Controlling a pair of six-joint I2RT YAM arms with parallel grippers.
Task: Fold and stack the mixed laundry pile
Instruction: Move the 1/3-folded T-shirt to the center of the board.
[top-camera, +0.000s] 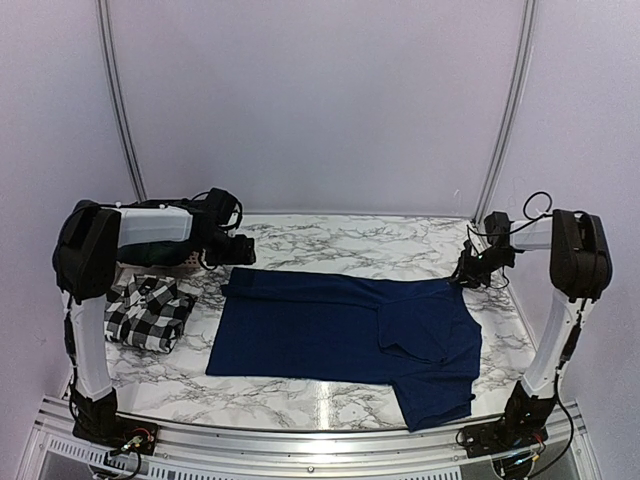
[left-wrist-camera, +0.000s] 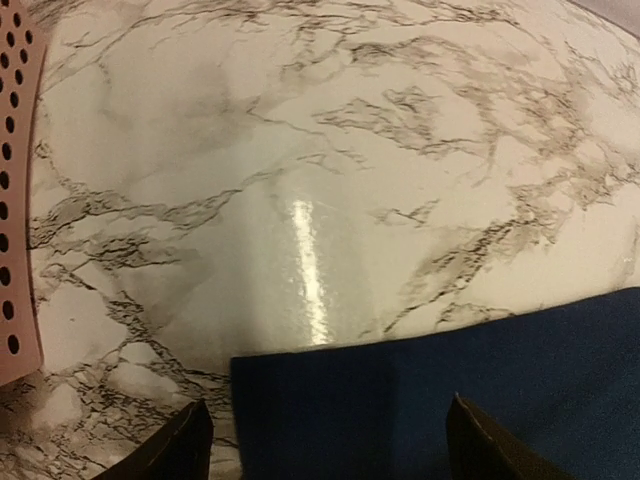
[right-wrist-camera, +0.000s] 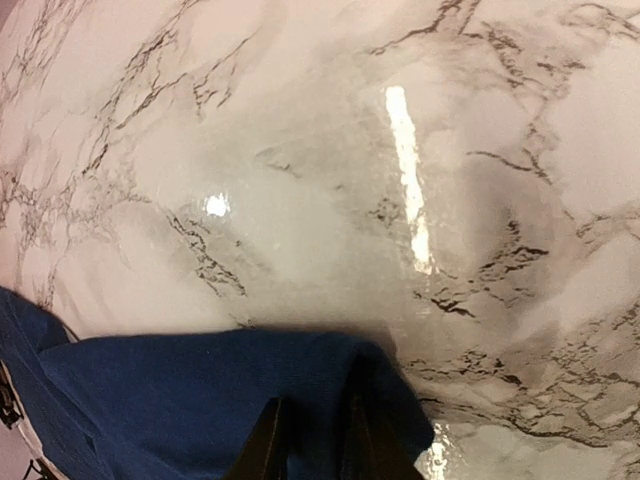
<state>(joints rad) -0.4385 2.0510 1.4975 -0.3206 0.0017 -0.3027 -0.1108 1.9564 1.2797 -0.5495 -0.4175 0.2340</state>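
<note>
On the marble table (top-camera: 340, 240), I am handling the navy T-shirt (top-camera: 330, 325) lying mid-frame: the right gripper (right-wrist-camera: 315, 435) is pinching its upper-right corner, the left gripper (left-wrist-camera: 330, 432) is straddling the upper-left corner open, needing an equally deep bite.

Our T-shirt (top-camera: 330, 325) lies across the middle of the table (top-camera: 340, 240), with the folded shirt (top-camera: 148, 310) to its left. Our left gripper (left-wrist-camera: 325, 450) is over its far left corner, our right gripper (right-wrist-camera: 315, 440) at the far right.

High rear overview; wrist views close, downward (shared: navy T-shirt (top-camera: 340, 325))
</note>
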